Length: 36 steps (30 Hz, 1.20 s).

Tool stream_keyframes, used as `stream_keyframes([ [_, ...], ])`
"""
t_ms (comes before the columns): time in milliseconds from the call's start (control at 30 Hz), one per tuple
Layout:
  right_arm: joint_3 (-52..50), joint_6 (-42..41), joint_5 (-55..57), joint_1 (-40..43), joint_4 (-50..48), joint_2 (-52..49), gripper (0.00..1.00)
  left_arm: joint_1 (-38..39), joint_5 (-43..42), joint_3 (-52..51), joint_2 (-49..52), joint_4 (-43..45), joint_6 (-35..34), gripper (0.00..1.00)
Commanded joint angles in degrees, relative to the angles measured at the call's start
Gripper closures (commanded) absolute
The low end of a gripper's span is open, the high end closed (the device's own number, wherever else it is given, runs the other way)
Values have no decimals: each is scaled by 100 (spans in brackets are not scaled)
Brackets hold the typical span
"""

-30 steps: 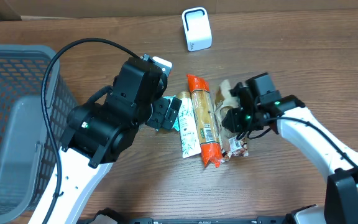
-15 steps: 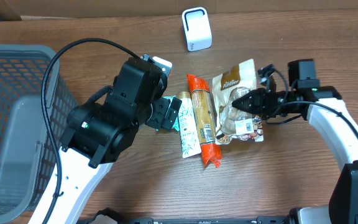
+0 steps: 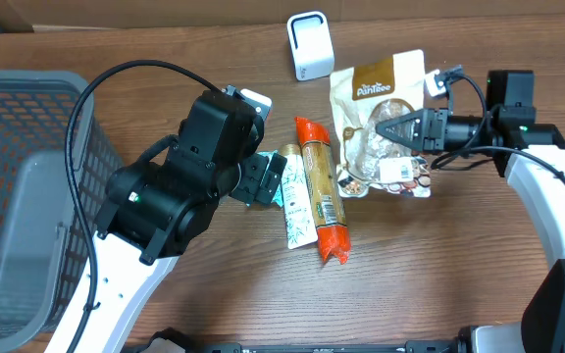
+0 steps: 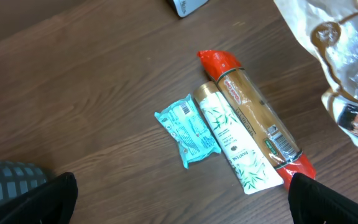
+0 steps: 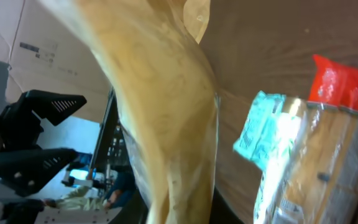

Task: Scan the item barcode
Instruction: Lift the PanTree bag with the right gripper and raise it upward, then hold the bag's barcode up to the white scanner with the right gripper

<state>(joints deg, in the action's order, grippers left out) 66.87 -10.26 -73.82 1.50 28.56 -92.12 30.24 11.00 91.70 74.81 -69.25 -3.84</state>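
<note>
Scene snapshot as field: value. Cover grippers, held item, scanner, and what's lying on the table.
right gripper: shut on tan snack pouch with a clear window, pouch raised off the table
left gripper: open, holding nothing
scanner: small white box-shaped scanner, at far edge, next to the pouch's top corner
lying on table: long tan packet with orange ends, white-and-green tube, small teal wrapper, side by side
basket: grey mesh basket, far left

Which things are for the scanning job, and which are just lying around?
For the job: bag, right gripper holding it, white scanner.
Just lying about: orange pack, white tube, teal packet, basket.
</note>
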Motion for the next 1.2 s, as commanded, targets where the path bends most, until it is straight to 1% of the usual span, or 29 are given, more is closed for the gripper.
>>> stream_keyframes([
  [0, 184, -776, 94, -107, -533, 28, 86, -22, 55, 92, 20, 7, 109, 0],
  [67, 184, -1088, 120, -151, -973, 28, 86, -22, 55, 92, 20, 7, 109, 0],
  [133, 184, -1255, 271, -190, -1158, 28, 85, -22, 55, 92, 20, 7, 109, 0],
  [500, 184, -1224, 922, -535, -1137, 26, 85, -22, 55, 92, 20, 7, 109, 0],
  [700, 184, -1228, 973, -732, -1132, 26, 85, -22, -435, 92, 20, 122, 79, 0],
  [800, 184, -1228, 973, -732, -1132, 26, 85, -39, -437, 92, 11, 70, 247, 0],
  [833, 184, -1228, 973, -732, -1132, 26, 85, -83, -387, 92, 7, -2, 201, 0],
  [900, 184, -1228, 975, -732, -1132, 26, 85, -229, -170, 92, -33, -188, -247, 0],
  [967, 184, -1226, 977, -732, -1132, 26, 85, -442, -44, 63, -127, -306, -520, 0],
  [1033, 184, -1224, 999, -732, -1134, 26, 85, -695, -46, -55, -297, -251, -645, 0],
  [1167, 184, -1204, 1040, -732, -1134, 26, 85, -1368, -199, -330, -612, -4, -608, 0],
])
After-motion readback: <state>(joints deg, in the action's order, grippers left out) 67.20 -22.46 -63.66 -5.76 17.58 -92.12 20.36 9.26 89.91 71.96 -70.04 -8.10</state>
